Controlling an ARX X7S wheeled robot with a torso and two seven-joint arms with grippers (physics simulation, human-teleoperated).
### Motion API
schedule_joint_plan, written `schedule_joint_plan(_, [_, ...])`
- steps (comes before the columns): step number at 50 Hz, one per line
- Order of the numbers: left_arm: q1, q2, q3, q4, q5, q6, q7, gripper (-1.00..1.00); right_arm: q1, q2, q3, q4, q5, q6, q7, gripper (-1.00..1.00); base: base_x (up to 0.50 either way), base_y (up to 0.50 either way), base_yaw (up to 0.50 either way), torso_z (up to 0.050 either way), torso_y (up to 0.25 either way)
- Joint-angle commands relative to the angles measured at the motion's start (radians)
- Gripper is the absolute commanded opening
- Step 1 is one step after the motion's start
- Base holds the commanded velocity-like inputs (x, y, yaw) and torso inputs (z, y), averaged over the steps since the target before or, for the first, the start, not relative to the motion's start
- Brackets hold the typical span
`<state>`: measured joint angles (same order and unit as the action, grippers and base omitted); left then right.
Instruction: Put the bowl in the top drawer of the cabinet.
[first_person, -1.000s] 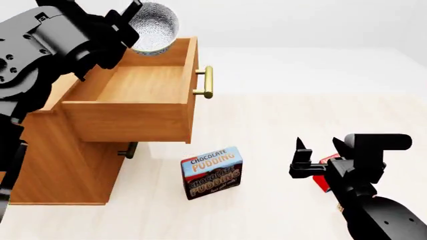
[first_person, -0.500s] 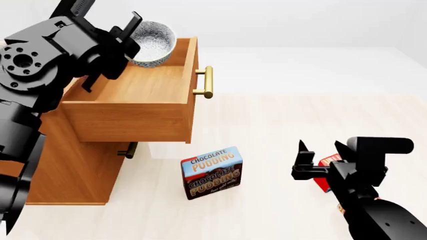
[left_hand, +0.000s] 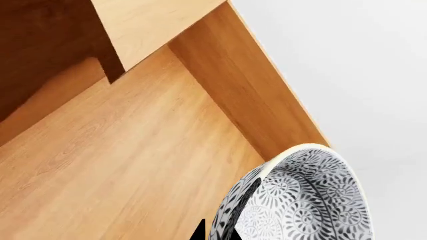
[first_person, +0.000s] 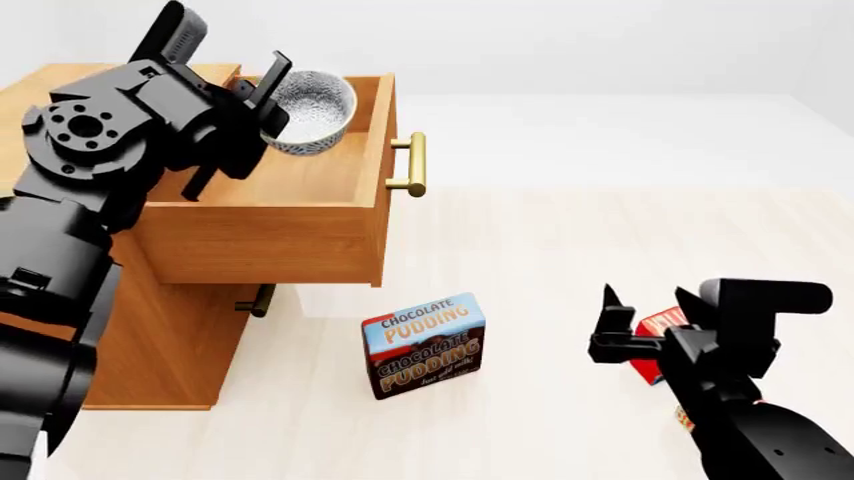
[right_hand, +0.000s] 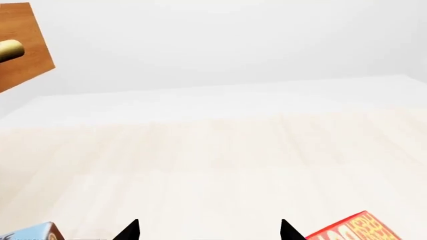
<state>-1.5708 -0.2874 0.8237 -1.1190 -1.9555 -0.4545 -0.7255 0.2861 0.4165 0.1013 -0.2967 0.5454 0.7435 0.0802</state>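
The top drawer (first_person: 274, 205) of the cabinet (first_person: 147, 330) stands pulled out toward the right, its brass bar handle (first_person: 415, 165) on the front panel. The left gripper (first_person: 267, 100) reaches over the far part of the open drawer, its fingers (first_person: 272, 78) clamped on the rim of the bowl (first_person: 312, 110), which is tipped on its side so the patterned inside faces up and to the right. The bowl sits low within the drawer's far right corner, close by the front panel; in the left wrist view the bowl (left_hand: 303, 200) hangs over the drawer's wooden floor beside the inner wall, and whether it touches the wood cannot be told. The lower drawer's handle (first_person: 258, 299) shows beneath. On the pale floor (first_person: 561, 250) in front of the cabinet stands a chocolate pudding box (first_person: 423, 345). Well to the right, the right gripper (first_person: 650, 318) hovers low with its fingers spread wide and holding nothing, just by a red box (first_person: 657, 345) partly hidden behind it.
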Motion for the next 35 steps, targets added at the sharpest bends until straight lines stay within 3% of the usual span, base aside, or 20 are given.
schedule_joint_plan(1, [-0.012,0.017,-0.014,-0.059,0.002,0.006,0.036,-1.0,-0.011,0.003,0.008,0.008,0.003,-0.01,-0.002,1.0,0.0,0.0,0.0,0.0,0.0])
schedule_joint_plan(16, [0.051,-0.039,-0.069,0.11,-0.035,0.084,-0.096,-1.0,-0.014,0.005,0.01,0.012,0.008,-0.015,0.0,1.0,0.0,0.0,0.0,0.0,0.0])
schedule_joint_plan(35, [0.039,-0.004,-0.04,0.059,-0.018,0.062,-0.139,-1.0,-0.019,0.005,0.015,0.022,0.013,-0.025,0.001,1.0,0.0,0.0,0.0,0.001,0.001])
